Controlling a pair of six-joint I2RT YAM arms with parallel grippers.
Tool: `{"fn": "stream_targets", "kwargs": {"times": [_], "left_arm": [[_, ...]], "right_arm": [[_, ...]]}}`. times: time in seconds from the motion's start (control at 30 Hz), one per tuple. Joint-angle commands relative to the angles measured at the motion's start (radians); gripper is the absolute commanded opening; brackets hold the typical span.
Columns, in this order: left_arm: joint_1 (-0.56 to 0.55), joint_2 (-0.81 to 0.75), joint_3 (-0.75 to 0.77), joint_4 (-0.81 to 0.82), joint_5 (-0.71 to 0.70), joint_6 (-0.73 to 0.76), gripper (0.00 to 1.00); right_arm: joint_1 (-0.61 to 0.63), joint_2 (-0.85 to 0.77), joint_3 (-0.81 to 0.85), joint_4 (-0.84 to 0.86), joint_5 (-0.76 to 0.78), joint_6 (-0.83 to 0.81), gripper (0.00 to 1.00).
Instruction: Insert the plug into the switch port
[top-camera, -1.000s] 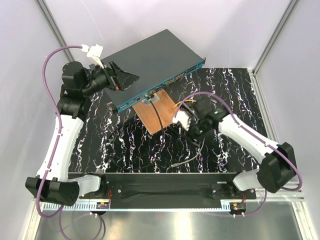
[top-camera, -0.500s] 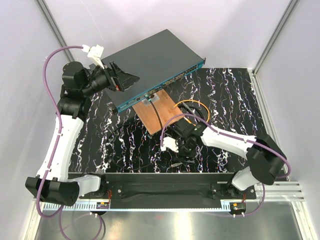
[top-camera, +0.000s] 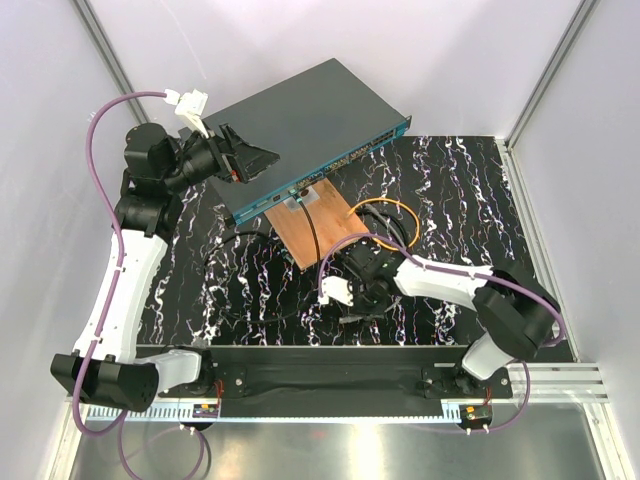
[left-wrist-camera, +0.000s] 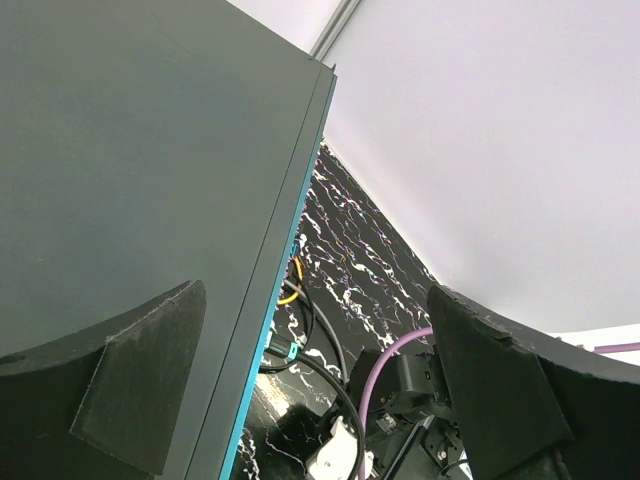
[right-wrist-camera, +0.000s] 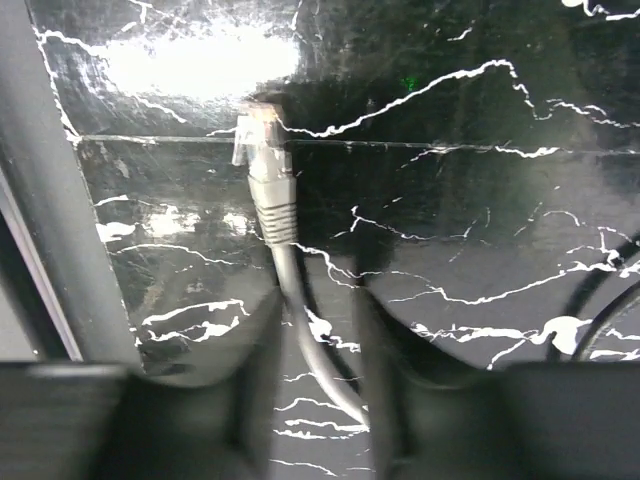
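Low over the counter (right-wrist-camera: 470, 230), right tool (right-wrist-camera: 315, 330) straddles the grey cable (right-wrist-camera: 288, 262) behind the plug (right-wrist-camera: 258, 128); grip unclear, blurred. Left tool (left-wrist-camera: 315, 340) gapes wide at the switch (left-wrist-camera: 130, 150) edge.

Plain white walls (top-camera: 450, 60) and aluminium corner posts (top-camera: 102, 45) enclose a glossy black, white-veined table (top-camera: 480, 200).

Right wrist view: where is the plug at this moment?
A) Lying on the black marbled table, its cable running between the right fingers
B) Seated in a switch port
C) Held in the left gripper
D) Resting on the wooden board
A: the plug lies flat on the table ahead of the right gripper, and its grey cable runs back between the two fingers.
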Motion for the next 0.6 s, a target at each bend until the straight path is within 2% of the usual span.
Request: {"fn": "stream_targets", "kwargs": {"times": [0.0, 0.03, 0.13, 0.27, 0.37, 0.57], "left_arm": [[0.001, -0.005, 0.018, 0.038, 0.021, 0.002, 0.99], [0.001, -0.003, 0.018, 0.038, 0.022, 0.001, 0.99], [0.001, 0.0, 0.019, 0.046, 0.022, -0.01, 0.99], [0.001, 0.003, 0.016, 0.066, 0.021, -0.036, 0.99], [0.001, 0.004, 0.015, 0.078, 0.021, -0.051, 0.99], [0.001, 0.007, 0.009, 0.103, 0.022, -0.085, 0.99]], "right_arm": [[0.005, -0.007, -0.064, 0.023, 0.032, -0.002, 0.35], [0.005, -0.021, -0.064, 0.003, 0.029, 0.003, 0.23], [0.004, -0.093, -0.031, -0.067, 0.012, 0.017, 0.0], [-0.003, -0.233, 0.045, -0.158, -0.046, 0.035, 0.0], [-0.027, -0.267, 0.152, -0.239, -0.109, 0.06, 0.0], [-0.179, -0.284, 0.281, -0.392, -0.288, 0.064, 0.0]]}}
